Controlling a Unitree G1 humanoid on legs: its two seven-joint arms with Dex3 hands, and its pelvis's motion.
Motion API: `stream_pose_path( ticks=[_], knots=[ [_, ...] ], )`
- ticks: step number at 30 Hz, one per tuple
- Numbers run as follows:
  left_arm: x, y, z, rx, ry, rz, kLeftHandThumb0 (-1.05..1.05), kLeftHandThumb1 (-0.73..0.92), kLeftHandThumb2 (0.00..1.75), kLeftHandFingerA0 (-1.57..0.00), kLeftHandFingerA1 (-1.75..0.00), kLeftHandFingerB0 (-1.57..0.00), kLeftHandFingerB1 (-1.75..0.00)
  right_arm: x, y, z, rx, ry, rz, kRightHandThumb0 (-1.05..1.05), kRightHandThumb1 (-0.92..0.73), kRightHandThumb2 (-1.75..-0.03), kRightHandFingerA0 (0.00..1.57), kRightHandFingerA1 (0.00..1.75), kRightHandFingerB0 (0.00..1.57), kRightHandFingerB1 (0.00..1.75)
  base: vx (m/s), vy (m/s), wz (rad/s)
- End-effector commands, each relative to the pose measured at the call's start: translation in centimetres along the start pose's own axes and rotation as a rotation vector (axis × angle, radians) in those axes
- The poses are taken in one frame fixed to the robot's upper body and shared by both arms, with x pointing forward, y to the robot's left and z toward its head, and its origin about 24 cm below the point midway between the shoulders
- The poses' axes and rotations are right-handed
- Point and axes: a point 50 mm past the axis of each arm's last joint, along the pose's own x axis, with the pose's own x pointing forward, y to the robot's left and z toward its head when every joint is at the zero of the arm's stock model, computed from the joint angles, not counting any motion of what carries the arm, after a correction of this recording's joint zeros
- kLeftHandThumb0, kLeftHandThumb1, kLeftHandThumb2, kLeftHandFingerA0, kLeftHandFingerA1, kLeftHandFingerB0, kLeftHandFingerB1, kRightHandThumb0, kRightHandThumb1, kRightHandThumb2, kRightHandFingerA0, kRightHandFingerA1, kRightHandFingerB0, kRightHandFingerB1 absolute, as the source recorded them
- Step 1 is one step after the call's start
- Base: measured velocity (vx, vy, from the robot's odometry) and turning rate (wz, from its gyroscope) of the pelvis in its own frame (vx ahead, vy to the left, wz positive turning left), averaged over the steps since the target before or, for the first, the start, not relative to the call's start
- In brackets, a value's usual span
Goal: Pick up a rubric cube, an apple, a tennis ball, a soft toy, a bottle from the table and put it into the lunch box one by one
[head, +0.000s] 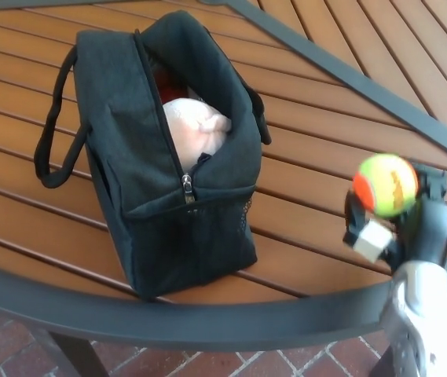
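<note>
At my ten o'clock the dark grey fabric lunch box [172, 157] sits unzipped, pale pink soft toy [194, 129] inside; at four o'clock my right hand [400, 224] clasps the orange-and-yellow tennis ball [386, 184]; the narrow opening could knock it loose, I judge.

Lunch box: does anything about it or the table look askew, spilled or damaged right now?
Nothing stands out. The lunch box stands upright, unzipped, with the soft toy inside. The right hand holds the tennis ball above the table.
</note>
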Motion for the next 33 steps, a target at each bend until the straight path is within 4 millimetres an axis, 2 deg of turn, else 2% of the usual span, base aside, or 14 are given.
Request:
stream_pose_path(
  ticks=[1,6,8,9,13,16,17,21,23,26,27,28,29,33],
  knots=[
    [-0.1,1.7,0.1,0.055,-0.035,0.053,-0.18,0.43,1.10,-1.00,-1.26,-0.92,-1.10,0.0,3.9,4.2,0.212,0.033,0.261,-0.13,-0.51,-1.30,0.98,1.75,0.77,1.70,0.00,0.000,0.00],
    [-0.1,1.7,0.0,-0.005,-0.030,0.044,-0.16,0.43,1.15,-1.03,-1.23,-0.96,-1.09,0.1,5.0,6.6,0.168,-0.001,0.326,-0.14,-0.48,-1.34,0.99,1.75,0.77,1.72,0.00,0.000,0.00],
    [-0.1,1.7,-0.1,0.042,-0.031,0.055,-0.20,0.41,1.15,-1.05,-1.23,-0.98,-1.10,0.1,6.3,8.8,0.131,-0.073,0.395,-0.15,-0.45,-1.38,1.00,1.75,0.79,1.71,0.00,0.000,0.00],
    [-0.2,1.7,-0.1,0.019,-0.029,0.052,-0.14,0.39,1.20,-1.01,-1.34,-0.96,-1.16,0.1,6.5,9.1,0.111,-0.084,0.411,-0.16,-0.47,-1.33,1.00,1.75,0.80,1.68,0.00,0.000,0.00],
    [-0.1,1.8,-0.1,0.007,-0.023,0.060,-0.20,0.39,1.17,-1.05,-1.29,-1.01,-1.14,0.0,7.5,10.8,-0.006,-0.132,0.476,-0.17,-0.51,-1.28,1.02,1.75,0.79,1.67,0.00,0.000,0.00],
    [-0.2,1.9,-0.2,-0.012,-0.027,0.046,-0.17,0.40,1.21,-1.03,-1.27,-0.98,-1.15,0.1,8.5,12.3,-0.130,-0.200,0.509,-0.19,-0.49,-1.30,1.01,1.75,0.84,1.66,0.00,0.000,0.00],
    [-0.2,1.9,-0.2,0.020,-0.029,0.049,-0.14,0.40,1.19,-0.97,-1.35,-0.93,-1.17,0.4,9.4,13.5,-0.258,-0.231,0.558,-0.19,-0.47,-1.36,0.99,1.75,0.84,1.68,0.00,0.000,0.00],
    [-0.2,1.9,-0.2,0.037,-0.031,0.050,-0.14,0.40,1.19,-0.97,-1.35,-0.93,-1.17,0.6,9.6,14.0,-0.316,-0.237,0.576,-0.19,-0.47,-1.36,0.99,1.75,0.84,1.68,0.00,0.000,0.00],
    [-0.2,1.9,-0.2,0.047,-0.034,0.058,-0.17,0.34,1.23,-0.99,-1.36,-0.95,-1.19,1.3,10.5,15.1,-0.525,-0.267,0.610,-0.22,-0.42,-1.38,0.94,1.75,0.79,1.69,0.00,0.000,0.00],
    [-0.2,2.0,-0.2,0.052,-0.035,0.061,-0.17,0.34,1.23,-0.99,-1.36,-0.95,-1.19,1.7,10.8,15.6,-0.623,-0.275,0.618,-0.22,-0.42,-1.38,0.94,1.75,0.79,1.69,0.00,0.000,0.00],
    [-0.2,2.0,-0.2,0.039,-0.032,0.058,-0.14,0.37,1.25,-0.99,-1.34,-0.93,-1.17,2.0,11.1,15.9,-0.719,-0.276,0.624,-0.24,-0.45,-1.27,0.92,1.75,0.80,1.61,0.00,0.000,0.00],
    [-0.2,2.0,-0.2,0.039,-0.032,0.058,-0.14,0.37,1.25,-0.99,-1.34,-0.93,-1.17,2.0,11.1,15.9,-0.719,-0.276,0.624,-0.24,-0.45,-1.27,0.92,1.75,0.80,1.61,0.00,0.000,0.00],
    [-0.2,2.0,-0.2,0.027,-0.031,0.056,-0.18,0.35,1.25,-0.97,-1.42,-0.93,-1.21,2.6,11.5,16.8,-0.911,-0.292,0.605,-0.25,-0.57,-0.96,0.88,1.75,0.66,1.57,0.00,0.000,0.00],
    [-0.2,1.9,-0.2,0.027,-0.030,0.064,-0.18,0.37,1.21,-0.96,-1.41,-0.94,-1.20,3.1,11.9,17.7,-1.058,-0.329,0.565,-0.24,-0.55,-1.01,0.90,1.75,0.66,1.60,0.00,0.000,0.00]
  ],
)
